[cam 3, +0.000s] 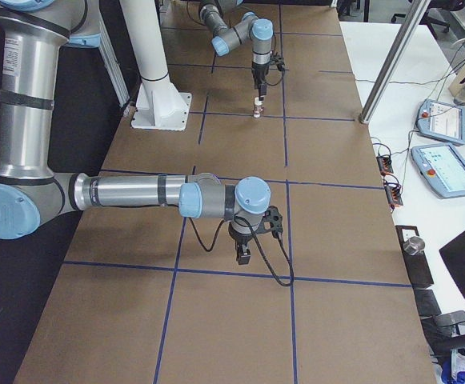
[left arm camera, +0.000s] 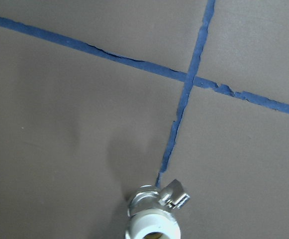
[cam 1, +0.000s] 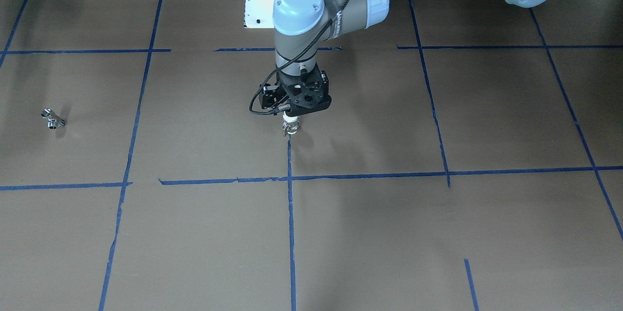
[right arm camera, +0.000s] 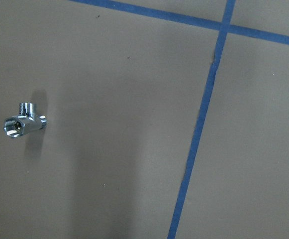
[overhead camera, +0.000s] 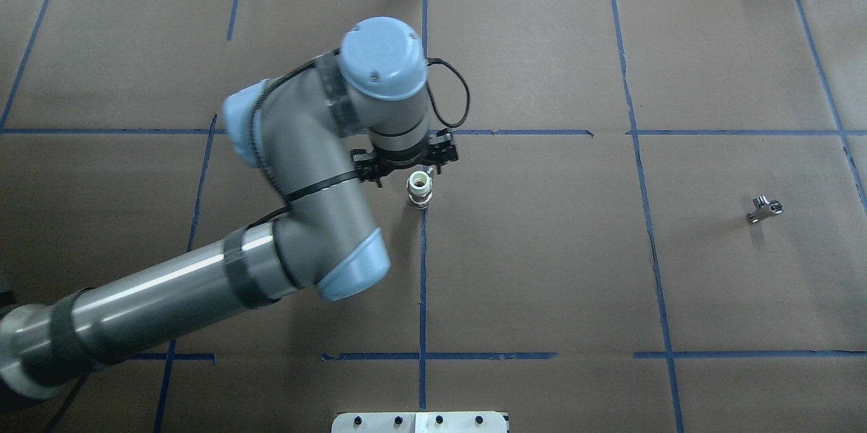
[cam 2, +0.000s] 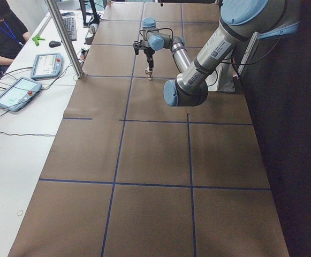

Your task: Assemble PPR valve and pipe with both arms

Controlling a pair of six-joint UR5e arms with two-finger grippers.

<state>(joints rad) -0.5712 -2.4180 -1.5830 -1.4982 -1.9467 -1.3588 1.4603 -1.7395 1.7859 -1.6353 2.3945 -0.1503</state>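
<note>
Viewed from several sides, the left gripper point(cam 1: 292, 111) is open. Finds the PPR valve point(overhead camera: 419, 190) upright just beneath it on a blue tape line point(overhead camera: 423, 270): white ring up, metal body, small wing handle.

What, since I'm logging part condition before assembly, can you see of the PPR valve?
The PPR valve is a short cylinder: white plastic ring end with an open bore uppermost, shiny metal body below, small wing-like metal handle at its side. It is upright over the end of a blue tape line, directly beneath the left hand. The hand does not grip it; it rests on the table.
</note>
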